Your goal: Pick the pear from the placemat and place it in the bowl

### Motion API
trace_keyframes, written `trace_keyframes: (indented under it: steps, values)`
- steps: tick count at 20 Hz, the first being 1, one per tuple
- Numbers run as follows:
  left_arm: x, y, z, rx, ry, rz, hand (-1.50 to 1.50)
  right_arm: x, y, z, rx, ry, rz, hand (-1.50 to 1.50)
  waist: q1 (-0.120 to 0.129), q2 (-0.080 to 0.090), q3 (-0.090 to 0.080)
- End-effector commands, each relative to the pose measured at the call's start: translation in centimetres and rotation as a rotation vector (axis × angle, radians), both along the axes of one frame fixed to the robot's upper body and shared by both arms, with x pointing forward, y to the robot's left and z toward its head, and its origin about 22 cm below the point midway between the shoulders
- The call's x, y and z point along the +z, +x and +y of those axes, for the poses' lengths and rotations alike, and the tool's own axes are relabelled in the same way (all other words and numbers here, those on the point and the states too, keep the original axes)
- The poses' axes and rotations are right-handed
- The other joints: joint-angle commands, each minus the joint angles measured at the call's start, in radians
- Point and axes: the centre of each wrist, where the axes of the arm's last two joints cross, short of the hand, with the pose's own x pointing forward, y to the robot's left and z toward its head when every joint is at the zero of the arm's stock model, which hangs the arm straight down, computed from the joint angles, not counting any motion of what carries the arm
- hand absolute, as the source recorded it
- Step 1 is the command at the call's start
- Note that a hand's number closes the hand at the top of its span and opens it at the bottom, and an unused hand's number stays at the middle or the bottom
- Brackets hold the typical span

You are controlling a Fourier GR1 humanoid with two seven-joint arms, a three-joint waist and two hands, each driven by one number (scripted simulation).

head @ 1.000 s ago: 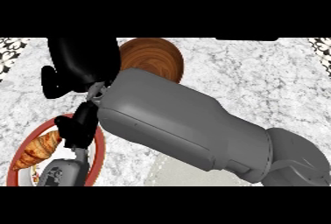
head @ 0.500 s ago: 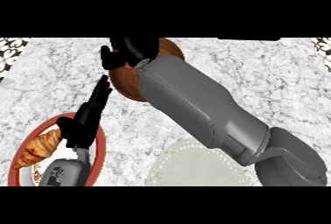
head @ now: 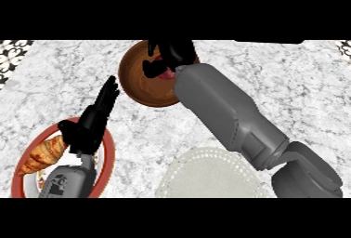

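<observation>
1. The right forearm (head: 233, 121) runs from the lower right of the frame up to the top centre.
2. The right hand (head: 171, 53) has curled fingers.
3. The left hand (head: 93, 122), at lower left, rests with straight fingers pointing up.

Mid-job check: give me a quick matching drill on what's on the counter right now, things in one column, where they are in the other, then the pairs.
Things:
1. bowl
2. placemat
3. croissant
4. right hand

Places:
A. on the red-rimmed plate, lower left
B. over the bowl, far side
C. near edge, right of centre
D. far centre of the counter

Pairs: 1-D, 2-C, 3-A, 4-B
</observation>
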Motion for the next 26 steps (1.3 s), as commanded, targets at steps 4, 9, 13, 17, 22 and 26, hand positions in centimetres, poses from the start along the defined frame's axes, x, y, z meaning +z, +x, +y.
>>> trace_keyframes:
  steps: [4,9,13,17,22,26]
  values:
    - [-0.8,-0.5,0.3,0.001,0.006,-0.001,0.00,-3.2,0.5,-2.6,0.157,0.136,0.113,-1.50,-0.003,-0.001,0.001]
    - [1.5,0.0,0.3,0.006,-0.005,0.003,0.00,-2.5,0.8,-2.9,0.176,0.315,0.008,-1.50,-0.002,-0.004,0.001]
    - [1.1,0.6,0.4,0.017,0.029,-0.005,0.00,-0.8,1.3,-2.8,0.168,0.443,-0.086,-1.50,-0.025,-0.008,0.001]
    - [0.1,-1.0,0.2,0.047,0.016,0.019,0.00,-0.2,1.4,-3.1,0.121,0.540,-0.022,-1.50,-0.038,-0.017,0.001]
    - [0.8,-1.2,2.0,0.051,0.004,0.026,0.00,1.2,2.2,-5.0,0.133,0.619,0.065,-1.50,-0.049,-0.021,0.001]
    - [-0.8,-0.4,0.4,0.071,0.008,0.032,0.00,0.9,2.6,-7.7,0.166,0.712,0.096,-1.50,-0.052,-0.019,0.001]
